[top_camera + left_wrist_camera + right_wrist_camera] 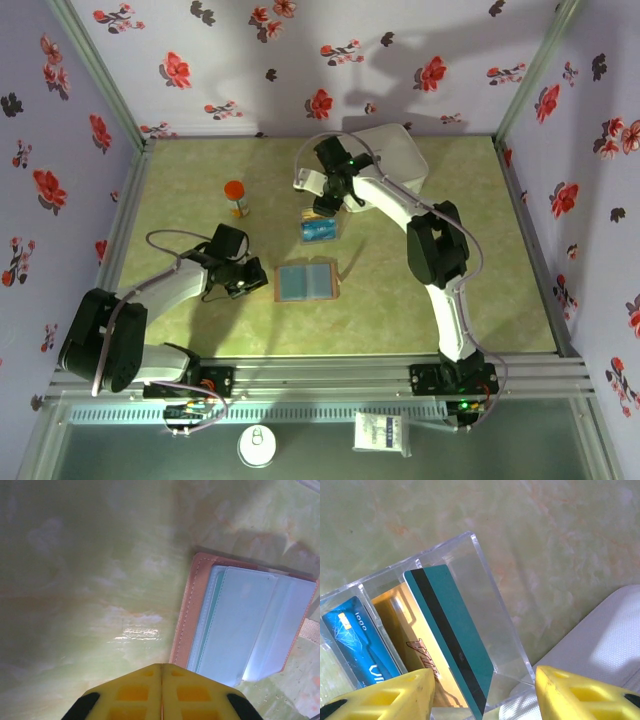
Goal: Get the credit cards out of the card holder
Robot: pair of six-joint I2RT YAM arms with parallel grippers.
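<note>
The card holder (303,283) was seen lying open and flat on the green marbled table (425,313), with its tan leather border underneath and its blue-grey pockets turned upward. In the left wrist view the pockets appeared pale and washed out. A thin teal edge was visible along the pocket nearest the stitched border, possibly a card, though this could not be made out with certainty.

The left gripper (161,690) was held low over the table just to the left of the card holder, its yellow fingers pressed together with nothing between them.

Just beyond the card holder, on the side away from the arm bases, a clear plastic tray (495,620) was set. The credit cards (405,645) were found in it, apart from the card holder. A blue card (357,640) and a yellow card (390,625) were laid side by side, and a teal card (457,625) with a black stripe was propped aslant over the yellow card.

The right gripper (482,697) was poised over that tray beyond the card holder, with its jaws spread wide. The lower corner of the teal card was seen in the gap between them, gripped by neither finger.

A white case (600,650) was placed further beyond the card holder and to its right. An orange bottle (236,198) stood upright beyond the card holder and to its left, well apart from it.
</note>
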